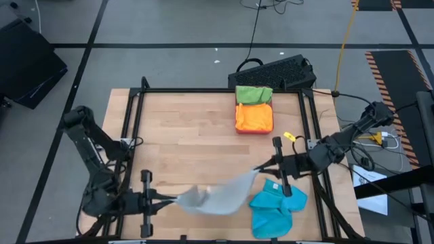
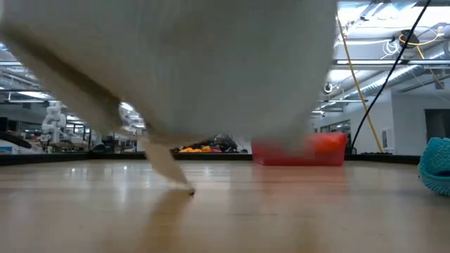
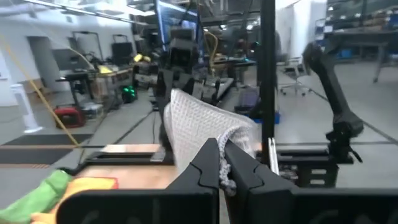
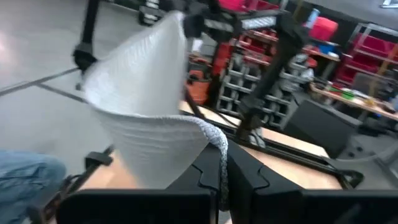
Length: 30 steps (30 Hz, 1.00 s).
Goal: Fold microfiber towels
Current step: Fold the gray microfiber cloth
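A grey microfiber towel (image 1: 217, 196) hangs spread between my two grippers over the table's near part. My left gripper (image 1: 169, 199) is shut on its left end and my right gripper (image 1: 260, 167) is shut on its right end. In the low view the grey towel (image 2: 176, 63) fills the upper picture. A bright blue towel (image 1: 274, 207) lies crumpled on the table at the near right, below my right gripper. An orange towel (image 1: 254, 118) and a green towel (image 1: 253, 94) lie folded in the pink-red tray (image 2: 281, 153) at the far side. My left gripper pinches a bunched corner of the grey towel (image 3: 219, 144) between its two fingers, coming level from the table's left. The cloth rises and spreads away from the fingers toward the other arm. My right gripper pinches the towel's opposite corner (image 4: 214, 138) between its two fingers, level from the table's right. The towel hangs between both holds, and one lower tip (image 2: 184, 185) reaches down to the table top.
A black box with a handle lies beyond the table's far edge. A black frame (image 1: 203, 91) runs along the table's sides. Bare wood (image 1: 183, 135) lies between the tray and the hanging towel.
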Available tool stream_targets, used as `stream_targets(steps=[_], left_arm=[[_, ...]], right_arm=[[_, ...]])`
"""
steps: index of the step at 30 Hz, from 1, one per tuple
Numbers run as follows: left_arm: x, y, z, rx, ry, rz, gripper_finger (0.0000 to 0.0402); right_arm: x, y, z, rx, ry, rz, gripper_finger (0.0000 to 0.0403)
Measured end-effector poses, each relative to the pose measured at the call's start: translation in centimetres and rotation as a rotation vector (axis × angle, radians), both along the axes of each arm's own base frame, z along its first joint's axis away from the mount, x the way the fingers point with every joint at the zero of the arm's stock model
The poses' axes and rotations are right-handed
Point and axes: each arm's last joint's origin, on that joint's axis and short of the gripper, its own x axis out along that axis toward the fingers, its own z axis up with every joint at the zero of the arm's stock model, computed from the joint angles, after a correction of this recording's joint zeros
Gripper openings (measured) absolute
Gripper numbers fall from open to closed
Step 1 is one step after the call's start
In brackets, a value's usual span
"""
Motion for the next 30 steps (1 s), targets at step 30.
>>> stream_targets(steps=[30], left_arm=[[2.7, -3.7, 4.5, -0.005, 0.074, 0.44, 0.0001]], right_arm=[[1.6, -1.8, -1.5, -0.022, 0.101, -0.132, 0.0004]])
